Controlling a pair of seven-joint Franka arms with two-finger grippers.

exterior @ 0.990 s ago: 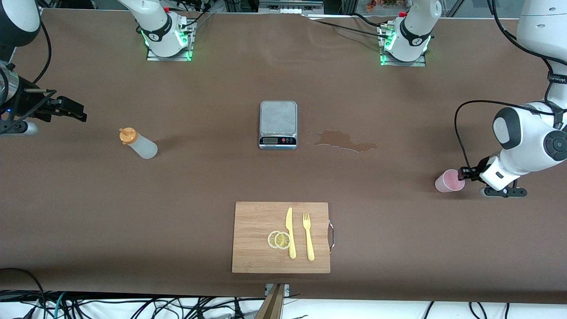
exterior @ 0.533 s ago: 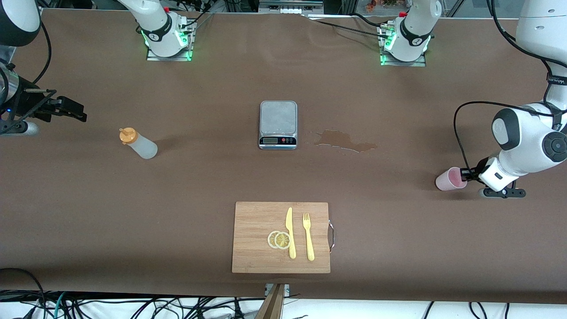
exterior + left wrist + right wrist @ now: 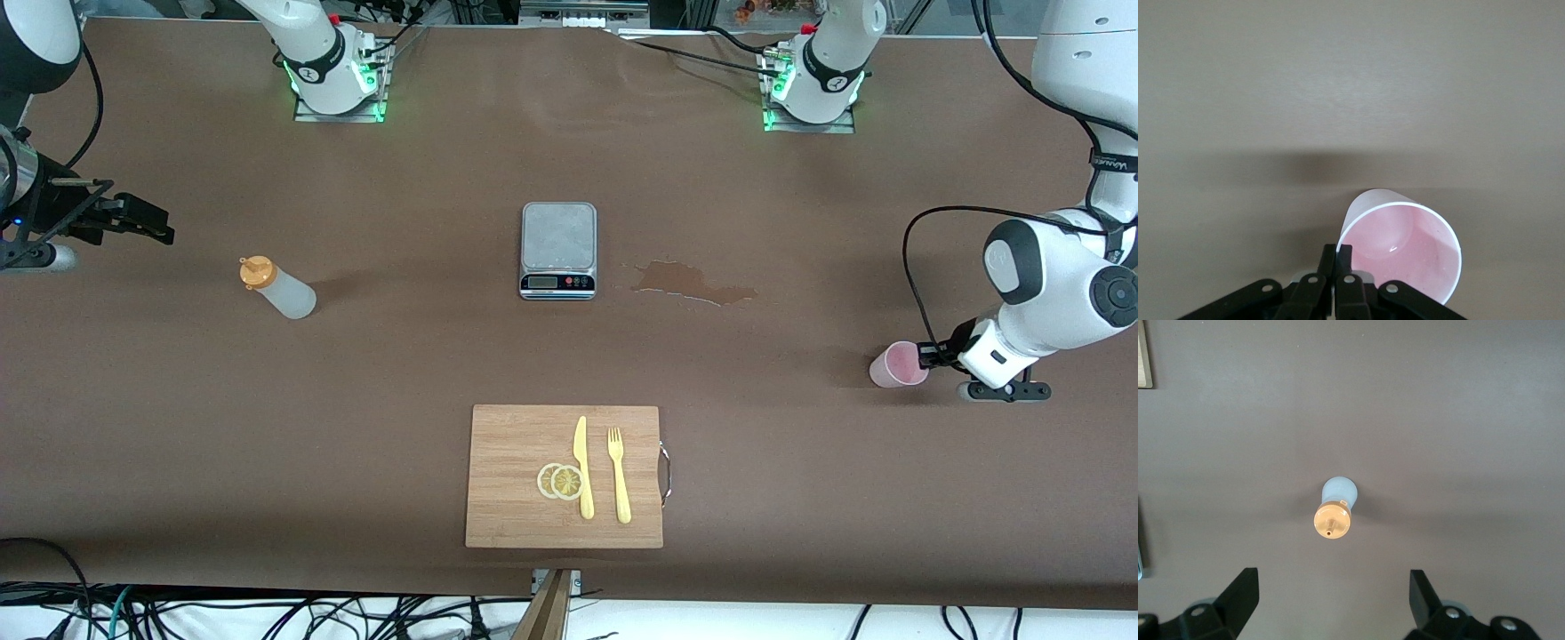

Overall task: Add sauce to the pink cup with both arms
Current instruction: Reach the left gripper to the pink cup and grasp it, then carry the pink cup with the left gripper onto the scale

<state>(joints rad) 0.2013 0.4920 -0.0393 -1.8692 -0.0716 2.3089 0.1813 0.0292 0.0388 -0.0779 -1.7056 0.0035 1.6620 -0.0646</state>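
The pink cup (image 3: 896, 365) is at the left arm's end of the table, tilted, with its mouth open toward the left wrist camera (image 3: 1405, 247). My left gripper (image 3: 925, 356) is shut on the cup's rim (image 3: 1344, 250), one finger inside and one outside. The sauce bottle (image 3: 277, 287), whitish with an orange cap, stands on the table toward the right arm's end. It shows from above in the right wrist view (image 3: 1335, 507). My right gripper (image 3: 163, 228) is open and empty (image 3: 1331, 577), in the air beside the bottle and apart from it.
A grey scale (image 3: 557, 249) stands mid-table, with a wet stain (image 3: 693, 283) beside it toward the left arm's end. A wooden cutting board (image 3: 502, 480) nearer the front camera carries a yellow knife (image 3: 582, 467), a fork (image 3: 619, 476) and lemon slices (image 3: 560, 481).
My left gripper and the pink cup have shifted slightly toward the table's middle. The right arm and the sauce bottle have not moved.
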